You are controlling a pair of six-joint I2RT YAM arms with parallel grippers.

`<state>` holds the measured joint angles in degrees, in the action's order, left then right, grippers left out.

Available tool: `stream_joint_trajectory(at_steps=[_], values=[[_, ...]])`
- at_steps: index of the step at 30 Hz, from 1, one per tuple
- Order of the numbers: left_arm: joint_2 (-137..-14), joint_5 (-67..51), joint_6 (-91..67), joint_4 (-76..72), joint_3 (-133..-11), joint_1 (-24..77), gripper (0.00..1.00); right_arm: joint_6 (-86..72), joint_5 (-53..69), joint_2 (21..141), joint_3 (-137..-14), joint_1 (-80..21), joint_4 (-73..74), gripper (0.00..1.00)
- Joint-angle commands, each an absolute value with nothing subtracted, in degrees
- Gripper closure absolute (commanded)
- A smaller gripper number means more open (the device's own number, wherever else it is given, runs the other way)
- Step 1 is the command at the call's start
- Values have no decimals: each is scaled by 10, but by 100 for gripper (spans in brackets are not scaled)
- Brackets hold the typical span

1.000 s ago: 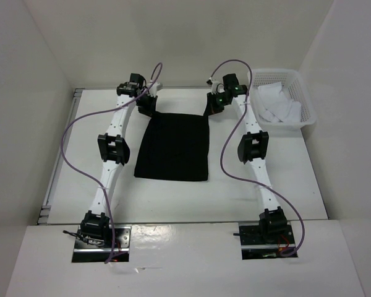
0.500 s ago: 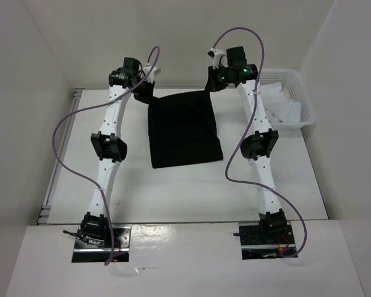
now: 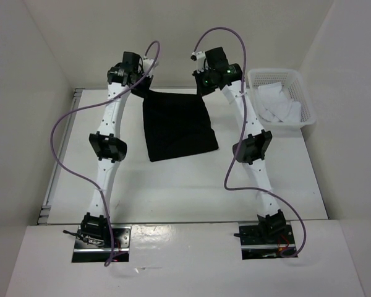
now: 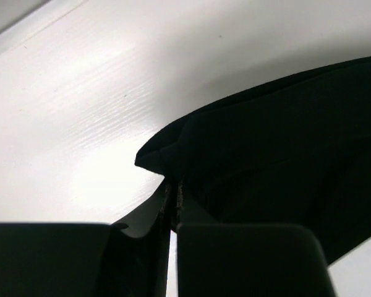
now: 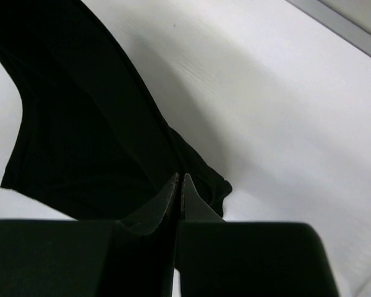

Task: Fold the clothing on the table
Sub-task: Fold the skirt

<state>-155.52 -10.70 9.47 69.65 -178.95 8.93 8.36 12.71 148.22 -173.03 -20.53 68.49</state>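
Note:
The black clothing (image 3: 176, 127) hangs lifted by its two far corners, its near edge resting on the white table (image 3: 173, 192). My left gripper (image 3: 142, 91) is shut on the far-left corner. In the left wrist view the fingertips (image 4: 173, 189) pinch the fabric (image 4: 284, 142) where it folds over. My right gripper (image 3: 201, 88) is shut on the far-right corner. The right wrist view has its tips (image 5: 179, 180) closed on the cloth (image 5: 80, 124), which drapes away to the left above the tabletop.
A white lattice basket (image 3: 303, 93) with white cloth pieces (image 3: 278, 106) stands at the far right of the table, close to the right arm. A metal rail (image 3: 57, 167) runs along the left edge. White walls enclose three sides.
Both grippers have risen from the table with the clothing's far corners, pulling the garment away from the near edge. Over the last half second they shifted slightly left.

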Motion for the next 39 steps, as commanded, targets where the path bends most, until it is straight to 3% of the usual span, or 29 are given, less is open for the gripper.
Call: stream_joint_trajectory(at_steps=[1, 10, 17, 27, 35, 39], values=[[-1443, -90, 65, 670, -1798, 101, 100, 74, 68, 1369, -1710, -225, 687, 100], [-1273, -87, 42, 722, -1798, 160, 100, 75, 2, 1172, -1556, -308, 660, 100], [-1208, -206, 89, 743, -1798, 154, 100, 93, -41, 992, -1269, -316, 543, 100], [-1033, -141, 83, 728, -1715, 214, 100, 139, -31, 798, -1003, -316, 457, 100], [-1032, -47, 83, 706, -1798, 214, 100, 146, -19, 776, -965, -309, 427, 100], [-945, -50, 61, 688, -1697, 214, 100, 146, -19, 763, -952, -309, 433, 100]])
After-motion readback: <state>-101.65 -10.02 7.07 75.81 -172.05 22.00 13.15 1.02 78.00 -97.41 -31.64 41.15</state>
